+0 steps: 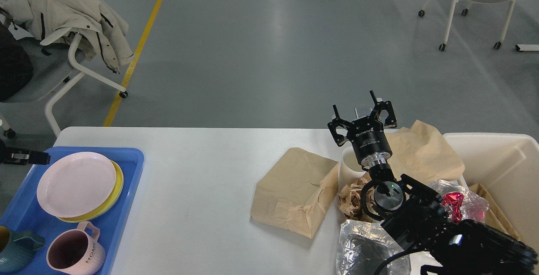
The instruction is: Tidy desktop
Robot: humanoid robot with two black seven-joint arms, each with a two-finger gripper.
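Note:
The white desktop carries a blue tray at its left end. A pink plate lies flat on a yellow plate in the tray. My left gripper shows only as a small dark and silver tip at the left edge, just beyond the tray's far left corner and apart from the pink plate. My right gripper is open and empty, held above a white paper cup. A flat brown paper bag lies left of the cup.
A pink mug and a teal mug stand in the tray's near part. Crumpled brown paper, a foil bag, another brown bag and a red wrapper lie by the cream bin. Chairs stand beyond the table.

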